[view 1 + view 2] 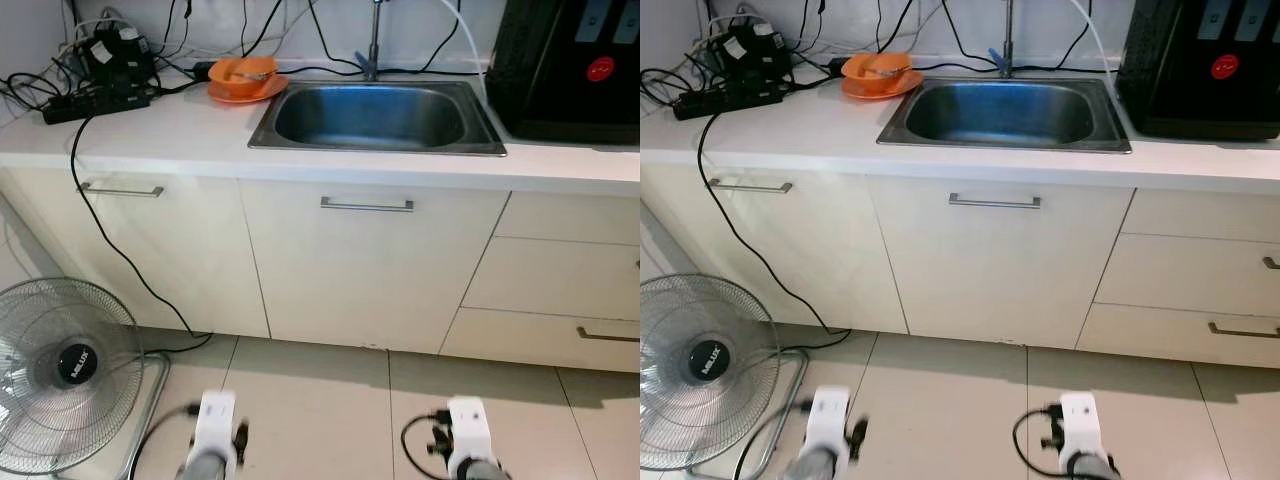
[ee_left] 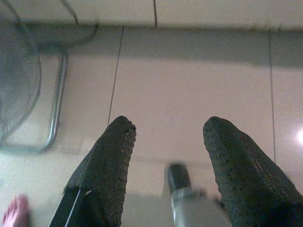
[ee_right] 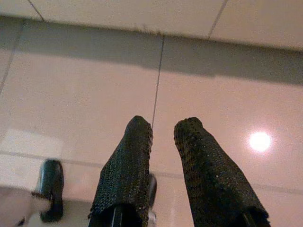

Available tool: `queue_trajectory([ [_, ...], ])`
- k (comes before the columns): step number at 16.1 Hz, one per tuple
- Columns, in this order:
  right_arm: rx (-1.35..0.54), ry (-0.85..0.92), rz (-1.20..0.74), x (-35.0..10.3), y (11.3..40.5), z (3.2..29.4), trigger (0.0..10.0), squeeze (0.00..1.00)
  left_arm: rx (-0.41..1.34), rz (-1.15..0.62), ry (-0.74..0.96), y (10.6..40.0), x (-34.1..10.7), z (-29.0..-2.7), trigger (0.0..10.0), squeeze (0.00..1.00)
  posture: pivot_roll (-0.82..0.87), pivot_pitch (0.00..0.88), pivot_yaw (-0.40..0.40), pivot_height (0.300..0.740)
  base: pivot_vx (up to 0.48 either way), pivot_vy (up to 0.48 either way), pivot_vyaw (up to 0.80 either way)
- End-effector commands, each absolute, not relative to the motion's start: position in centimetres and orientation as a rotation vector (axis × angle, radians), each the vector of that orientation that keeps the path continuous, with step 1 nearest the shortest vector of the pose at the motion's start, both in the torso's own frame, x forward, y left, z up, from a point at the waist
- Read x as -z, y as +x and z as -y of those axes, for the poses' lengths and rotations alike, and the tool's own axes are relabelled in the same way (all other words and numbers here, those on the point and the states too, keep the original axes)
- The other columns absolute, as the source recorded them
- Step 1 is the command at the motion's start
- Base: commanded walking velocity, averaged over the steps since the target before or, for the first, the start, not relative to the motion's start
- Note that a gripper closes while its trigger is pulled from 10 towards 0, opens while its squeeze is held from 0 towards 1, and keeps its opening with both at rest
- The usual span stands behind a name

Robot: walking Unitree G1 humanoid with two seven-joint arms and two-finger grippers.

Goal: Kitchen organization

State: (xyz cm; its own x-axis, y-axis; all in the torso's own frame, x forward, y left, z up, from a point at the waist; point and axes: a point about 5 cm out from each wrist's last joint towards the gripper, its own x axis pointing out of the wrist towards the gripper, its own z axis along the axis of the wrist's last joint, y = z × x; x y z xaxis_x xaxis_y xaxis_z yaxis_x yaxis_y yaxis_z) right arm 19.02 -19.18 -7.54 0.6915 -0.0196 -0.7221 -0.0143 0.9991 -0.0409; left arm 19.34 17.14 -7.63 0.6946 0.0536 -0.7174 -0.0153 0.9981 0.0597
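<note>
I'm approaching the sink [image 1: 380,118]; left gripper [image 2: 165,137] spread wide, right gripper [image 3: 163,130] slightly parted, both empty, hanging far below the orange bowl [image 1: 243,74]. Next I'm reaching up.

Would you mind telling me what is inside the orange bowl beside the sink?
The orange bowl sits on an orange plate on the countertop. Something pale shows above its rim, too small to identify; the bowl's wall hides anything deeper.

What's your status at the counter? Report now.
Left gripper and right gripper low over floor, fingers apart, holding nothing. Orange bowl on plate beside sink. Fan stands left.
</note>
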Motion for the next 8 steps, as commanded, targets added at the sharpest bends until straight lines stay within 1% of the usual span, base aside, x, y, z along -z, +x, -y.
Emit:
queue_trajectory([
  [1,0.014,-0.046,-0.845,8.0,18.2,19.3,10.0,0.00,-0.056,-0.836,0.051,18.6,8.0,-17.5,10.0,0.00,0.03,0.026,0.054,0.740,0.000,0.000,0.00],
  [2,0.020,-0.043,-0.868,8.3,17.6,19.4,10.0,0.00,-0.072,-0.866,0.040,17.8,8.5,-17.7,10.0,0.00,0.03,0.026,0.053,0.740,0.000,0.000,0.00],
  [4,0.024,-0.040,-0.882,8.5,17.2,19.6,10.0,0.00,-0.078,-0.890,0.038,17.1,8.8,-17.8,10.0,0.00,0.03,0.027,0.053,0.740,0.000,0.000,0.00],
  [8,0.025,-0.032,-0.877,8.5,17.2,19.4,10.0,0.00,-0.078,-0.893,0.036,16.8,8.9,-17.9,10.0,0.00,0.03,0.022,0.057,0.740,0.000,0.000,0.00],
])
